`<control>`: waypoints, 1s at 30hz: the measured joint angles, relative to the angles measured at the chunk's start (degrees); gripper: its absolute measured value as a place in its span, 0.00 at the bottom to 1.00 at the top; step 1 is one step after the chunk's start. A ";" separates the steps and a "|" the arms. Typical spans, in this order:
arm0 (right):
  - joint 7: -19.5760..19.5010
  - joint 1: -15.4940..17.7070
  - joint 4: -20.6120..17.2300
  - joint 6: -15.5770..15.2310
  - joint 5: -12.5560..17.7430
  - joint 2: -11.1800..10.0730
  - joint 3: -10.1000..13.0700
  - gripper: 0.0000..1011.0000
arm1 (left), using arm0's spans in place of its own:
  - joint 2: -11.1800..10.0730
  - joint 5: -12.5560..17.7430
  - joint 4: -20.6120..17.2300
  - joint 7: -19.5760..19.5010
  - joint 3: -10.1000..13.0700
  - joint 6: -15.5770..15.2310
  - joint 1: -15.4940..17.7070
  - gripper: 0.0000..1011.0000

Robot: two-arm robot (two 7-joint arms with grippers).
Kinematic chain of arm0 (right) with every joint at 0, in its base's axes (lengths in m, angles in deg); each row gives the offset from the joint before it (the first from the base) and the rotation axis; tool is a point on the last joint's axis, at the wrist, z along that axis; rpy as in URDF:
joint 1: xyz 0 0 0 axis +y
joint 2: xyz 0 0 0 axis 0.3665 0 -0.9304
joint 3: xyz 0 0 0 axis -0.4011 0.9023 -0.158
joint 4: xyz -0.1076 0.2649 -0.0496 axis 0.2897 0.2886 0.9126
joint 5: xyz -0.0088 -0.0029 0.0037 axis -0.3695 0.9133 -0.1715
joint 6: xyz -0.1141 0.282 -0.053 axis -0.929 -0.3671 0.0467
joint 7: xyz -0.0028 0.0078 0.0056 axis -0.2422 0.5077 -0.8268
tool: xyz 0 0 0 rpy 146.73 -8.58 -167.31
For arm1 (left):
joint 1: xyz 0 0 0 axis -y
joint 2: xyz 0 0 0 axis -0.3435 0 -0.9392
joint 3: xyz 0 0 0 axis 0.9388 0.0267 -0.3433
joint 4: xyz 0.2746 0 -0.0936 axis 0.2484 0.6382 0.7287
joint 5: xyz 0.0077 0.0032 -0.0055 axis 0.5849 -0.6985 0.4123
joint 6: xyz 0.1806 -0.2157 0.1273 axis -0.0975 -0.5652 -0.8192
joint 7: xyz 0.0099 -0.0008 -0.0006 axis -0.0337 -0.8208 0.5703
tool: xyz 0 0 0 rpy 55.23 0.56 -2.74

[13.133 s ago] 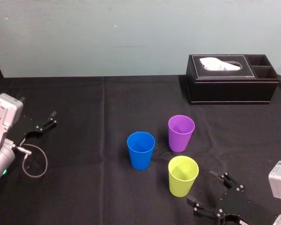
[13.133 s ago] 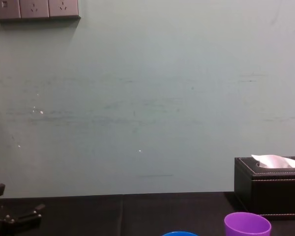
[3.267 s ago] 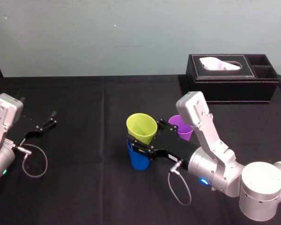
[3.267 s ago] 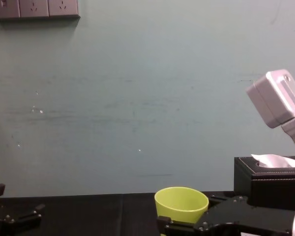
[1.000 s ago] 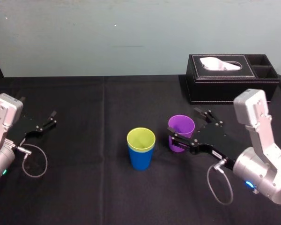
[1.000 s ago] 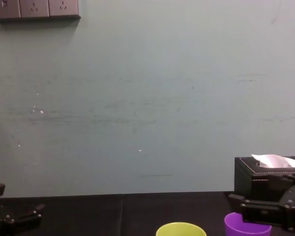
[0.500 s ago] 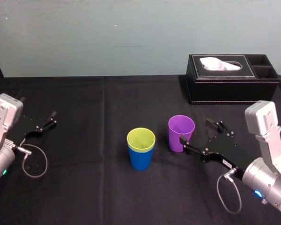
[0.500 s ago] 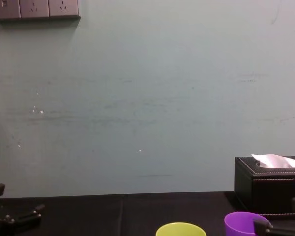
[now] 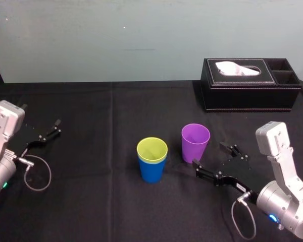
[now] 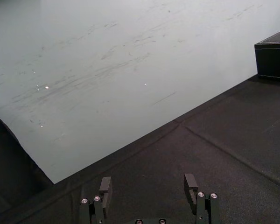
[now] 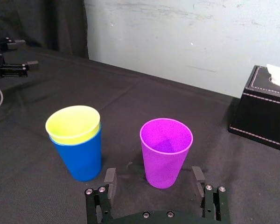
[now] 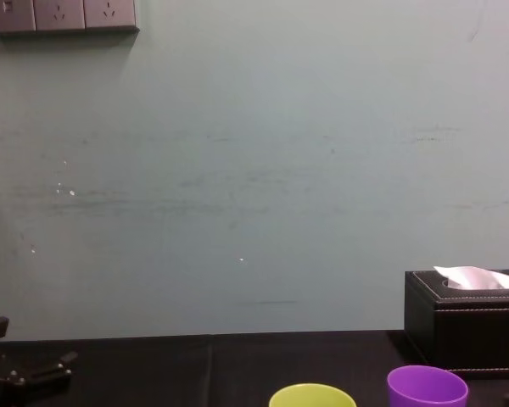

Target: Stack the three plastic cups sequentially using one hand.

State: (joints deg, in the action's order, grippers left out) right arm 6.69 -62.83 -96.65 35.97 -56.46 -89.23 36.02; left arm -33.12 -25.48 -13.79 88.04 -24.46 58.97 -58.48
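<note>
As I read it, the first stacking is done: the yellow-green cup (image 9: pixel 152 148) sits nested in the blue cup (image 9: pixel 151 171) at the middle of the table (image 9: pixel 91 201). The purple cup (image 9: pixel 195 143) stands upright just to their right, apart from them, and it is the one to fetch now. My right gripper (image 9: pixel 212 155) sits low, just near and right of that cup. Its fingers are spread wider than the cup, holding nothing and touching nothing. Next I'd ease forward until the fingers straddle the purple cup, close on its wall, lift it clear and lower it into the yellow-green one. The left gripper (image 10: pixel 148 185) is parked at the table's left side, fingers apart and empty.
</note>
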 joint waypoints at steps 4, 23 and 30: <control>-0.11 -0.18 0.74 -0.03 -0.12 0.40 -0.11 0.99 | 0.00 0.00 0.00 0.00 0.00 0.00 0.00 1.00; -0.62 -1.43 2.74 -0.45 -0.78 1.75 -0.42 0.99 | 0.00 0.00 0.00 0.00 0.00 0.00 0.00 1.00; -0.63 -2.46 3.40 -0.95 -1.04 2.20 -0.77 0.99 | 0.00 0.00 0.00 0.00 0.00 0.00 0.00 1.00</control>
State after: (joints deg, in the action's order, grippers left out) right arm 6.06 -65.29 -93.24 35.03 -57.50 -87.03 35.25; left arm -33.12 -25.48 -13.79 88.04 -24.46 58.97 -58.48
